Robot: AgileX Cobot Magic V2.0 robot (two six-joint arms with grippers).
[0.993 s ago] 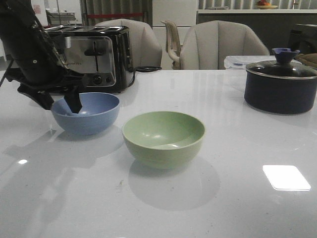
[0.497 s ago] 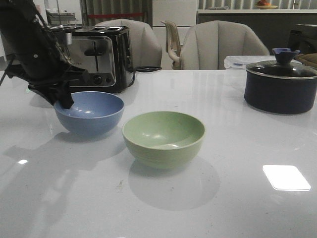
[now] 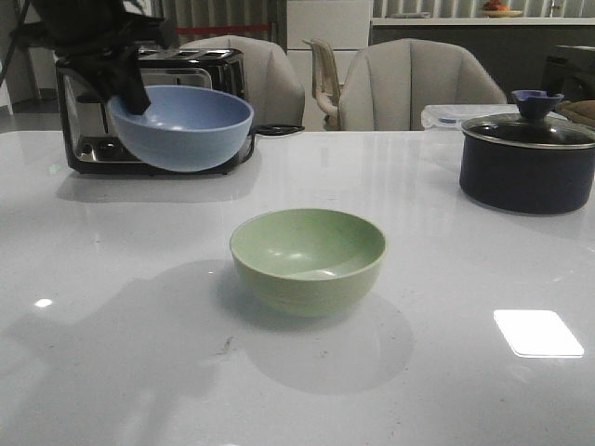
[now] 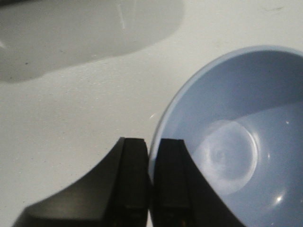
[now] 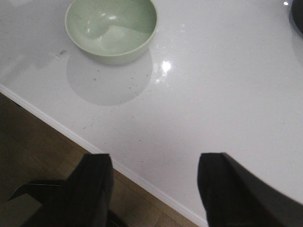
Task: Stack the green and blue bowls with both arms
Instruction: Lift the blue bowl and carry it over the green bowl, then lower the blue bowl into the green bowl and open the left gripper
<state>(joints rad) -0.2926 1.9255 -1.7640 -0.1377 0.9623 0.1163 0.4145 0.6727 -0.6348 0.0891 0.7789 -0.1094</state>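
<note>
My left gripper is shut on the left rim of the blue bowl and holds it in the air above the table's far left, in front of the toaster. In the left wrist view the two fingers pinch the bowl's rim, with the gripper closed on it. The green bowl rests upright on the table's middle; it also shows in the right wrist view. My right gripper is open and empty, over the table's front edge, well apart from the green bowl. The right arm is out of the front view.
A black toaster stands at the back left behind the raised bowl. A dark lidded pot stands at the back right. Grey chairs are behind the white table. The table's front edge runs under my right gripper.
My left gripper has lifted the blue bowl off the table, up and a little to the right. The green bowl has not moved.
</note>
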